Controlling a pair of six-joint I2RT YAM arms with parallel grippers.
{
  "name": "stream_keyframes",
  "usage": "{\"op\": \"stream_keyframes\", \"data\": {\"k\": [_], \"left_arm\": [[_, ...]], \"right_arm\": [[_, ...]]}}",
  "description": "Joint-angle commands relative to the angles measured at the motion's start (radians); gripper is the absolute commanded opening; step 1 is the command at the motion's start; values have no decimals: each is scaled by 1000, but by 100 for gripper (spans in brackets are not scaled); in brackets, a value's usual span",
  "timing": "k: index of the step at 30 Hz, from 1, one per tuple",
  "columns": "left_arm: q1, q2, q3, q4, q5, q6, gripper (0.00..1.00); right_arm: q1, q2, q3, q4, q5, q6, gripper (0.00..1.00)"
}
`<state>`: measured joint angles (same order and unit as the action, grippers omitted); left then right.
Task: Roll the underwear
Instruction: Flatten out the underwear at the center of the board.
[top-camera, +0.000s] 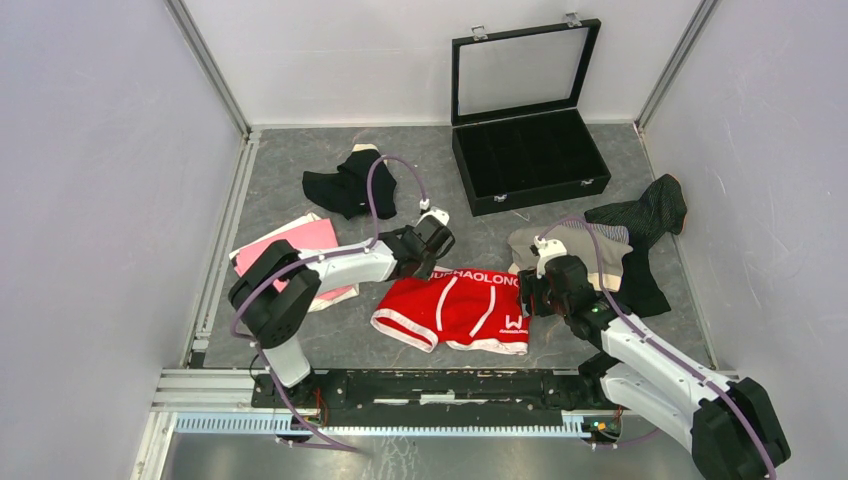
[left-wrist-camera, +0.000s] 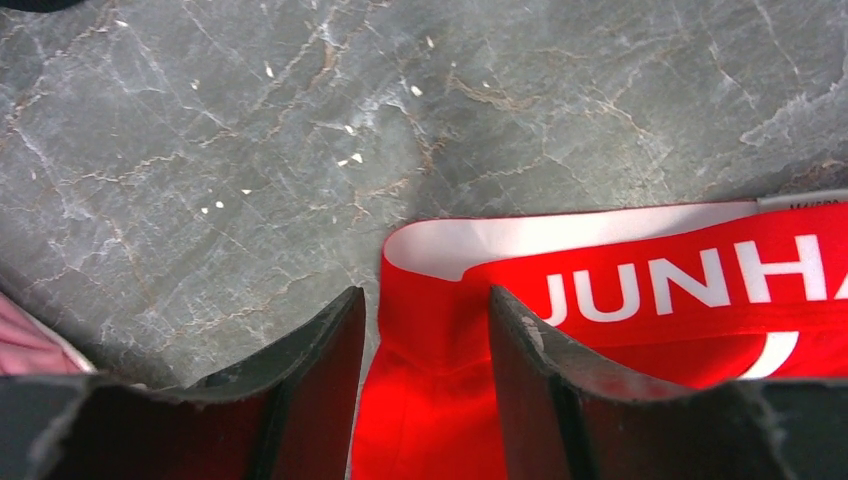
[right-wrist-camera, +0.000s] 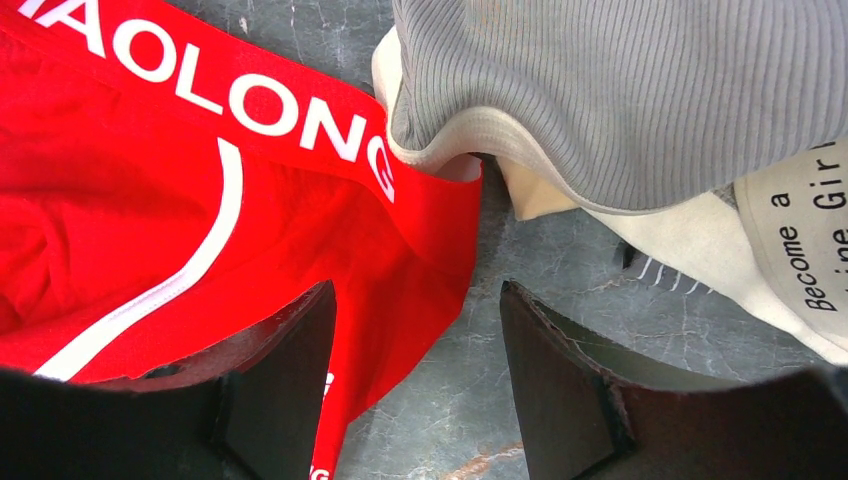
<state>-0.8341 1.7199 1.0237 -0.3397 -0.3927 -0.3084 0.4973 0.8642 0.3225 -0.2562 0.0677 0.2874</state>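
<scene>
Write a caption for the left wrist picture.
Left gripper straddles the red underwear at its waistband corner, on grey table.

At centre, the red underwear (top-camera: 455, 310) bears white lettering and white trim. To its left lie a black garment (top-camera: 345, 188) and a pink garment (top-camera: 300, 238). To its right lie a grey ribbed garment (top-camera: 577, 244) and a dark pinstriped garment (top-camera: 650, 212).

The central underwear (top-camera: 455, 308) lies on the table (top-camera: 300, 345) near the front. The left gripper (left-wrist-camera: 425, 300) straddles its left corner, the right gripper (right-wrist-camera: 415, 290) its right. A 2nd garment (top-camera: 580, 245) touches that right corner, with a 3rd garment (top-camera: 650, 215) right of it. The case (top-camera: 520, 197) stands behind. A 4th garment (top-camera: 345, 185) lies left of the case, and a 5th garment (top-camera: 300, 240) before that.
</scene>
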Motion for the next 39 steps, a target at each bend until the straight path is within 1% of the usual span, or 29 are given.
{"op": "stream_keyframes", "data": {"k": [1,11,15,18,20,25,30,35,39], "left_arm": [[-31,26,45,-20,-30,26,55],[-37,46,62,-51,-82,29,46],[-39,47,70,-65,-92,30,38],[-40,37,72,-71,-102,27,27],[-41,27,70,-72,-106,25,23],[-42,-5,64,-73,-129,18,11],[-40,-41,56,-79,-152,0,2],[-33,-106,27,-56,-143,-21,2],[-23,-173,-19,-8,-117,-42,2]], "right_arm": [[3,7,-4,34,-9,2,67],[3,12,-7,40,-11,1,67],[2,12,-13,43,-9,2,67],[2,10,-16,46,-10,4,68],[3,10,-16,49,-11,5,68],[2,13,-20,52,-14,5,68],[2,5,-25,58,-8,9,68],[1,-13,-39,111,-7,53,72],[-8,-8,-44,188,-28,116,76]]}}
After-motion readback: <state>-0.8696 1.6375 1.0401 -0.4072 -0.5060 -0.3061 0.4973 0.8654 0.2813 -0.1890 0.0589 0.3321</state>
